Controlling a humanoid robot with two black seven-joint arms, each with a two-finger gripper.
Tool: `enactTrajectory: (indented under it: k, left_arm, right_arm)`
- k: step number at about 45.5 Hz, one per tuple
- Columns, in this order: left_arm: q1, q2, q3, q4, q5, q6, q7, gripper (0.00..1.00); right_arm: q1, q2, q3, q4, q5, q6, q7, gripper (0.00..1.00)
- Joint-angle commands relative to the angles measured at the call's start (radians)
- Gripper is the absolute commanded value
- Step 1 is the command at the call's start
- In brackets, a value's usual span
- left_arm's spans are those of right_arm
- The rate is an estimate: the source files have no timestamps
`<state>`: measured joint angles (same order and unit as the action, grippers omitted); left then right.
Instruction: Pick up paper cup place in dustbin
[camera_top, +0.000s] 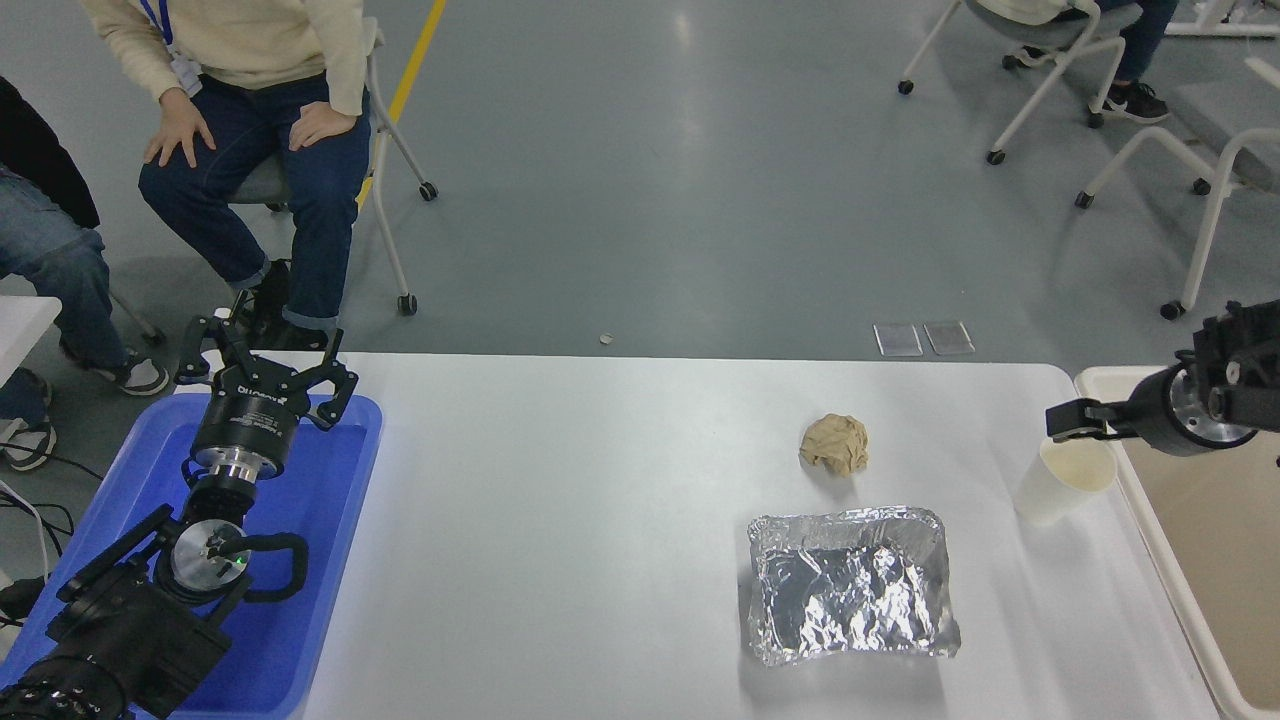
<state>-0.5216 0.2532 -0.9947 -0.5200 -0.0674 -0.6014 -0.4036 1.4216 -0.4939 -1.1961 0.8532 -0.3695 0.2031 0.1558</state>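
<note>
The paper cup (1062, 481) stands upright on the white table (600, 500) near its right edge, white outside and cream inside. The cream-beige dustbin (1160, 545) sits just to the cup's right, partly cut off by the picture's edge. My right gripper (1068, 419) comes in from the right edge over the bin's far corner. Its tip is right at the cup's far rim, seen side-on. I cannot see whether it touches the cup. My left gripper (262, 350) is parked open over the blue tray at the lower left.
A crumpled tan paper ball (835, 444) lies left of the cup. A crinkled silver foil tray (850, 585) sits in front of it. A blue plastic tray (320, 560) is at the table's left end. People sit on chairs beyond the far left.
</note>
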Motion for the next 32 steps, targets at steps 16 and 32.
enactTrajectory:
  k: [16, 32]
  left_arm:
    - [0.000, 0.000, -0.001, 0.000, 0.000, 0.000, 0.000, 1.00]
    - [0.000, 0.000, -0.001, 0.000, 0.000, -0.002, 0.000, 1.00]
  right_arm:
    - [-0.210, -0.003, 0.151, -0.183, 0.004, -0.027, -0.047, 1.00]
    - [-0.242, -0.003, 0.187, -0.178, 0.007, -0.059, -0.050, 0.66]
